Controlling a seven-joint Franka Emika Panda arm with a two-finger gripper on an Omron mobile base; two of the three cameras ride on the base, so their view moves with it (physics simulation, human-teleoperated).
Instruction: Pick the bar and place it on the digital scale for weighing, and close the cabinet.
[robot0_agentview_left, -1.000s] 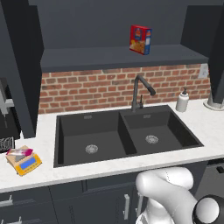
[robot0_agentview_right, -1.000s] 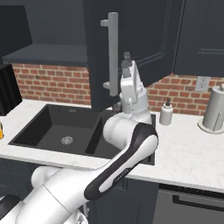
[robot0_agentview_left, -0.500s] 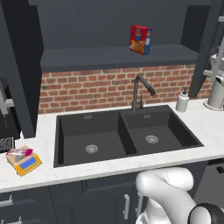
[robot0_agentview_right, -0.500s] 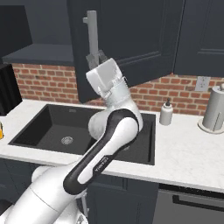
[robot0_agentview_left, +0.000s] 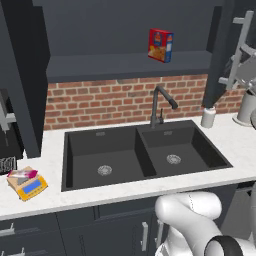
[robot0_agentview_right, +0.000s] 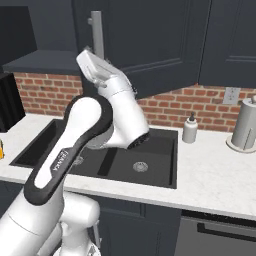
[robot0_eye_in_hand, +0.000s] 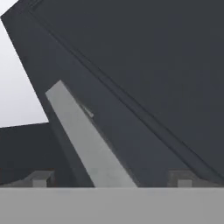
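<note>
The pink and white bar (robot0_agentview_left: 22, 174) lies on top of the orange-yellow digital scale (robot0_agentview_left: 32, 187) at the counter's left end. The dark cabinet door (robot0_agentview_right: 150, 45) stands partly open above the sink. Its long silver handle (robot0_agentview_right: 96, 30) runs up right beside my hand. My gripper (robot0_agentview_right: 90, 59) is raised against the door's edge, far from the scale. In the hand view the handle (robot0_eye_in_hand: 87, 140) slants down between my two fingertips (robot0_eye_in_hand: 40, 178), which stand wide apart. The gripper (robot0_eye_in_hand: 111, 181) is open and holds nothing.
A red and blue box (robot0_agentview_left: 160, 45) stands on the open shelf. Below it are the double sink (robot0_agentview_left: 145, 150) with its faucet (robot0_agentview_left: 161, 102) and a soap bottle (robot0_agentview_right: 189, 130). A paper towel roll (robot0_agentview_right: 245, 122) stands on the right counter.
My hand has swung the cabinet door further toward its frame, and the handle has moved with it. The bar and scale have stayed put.
</note>
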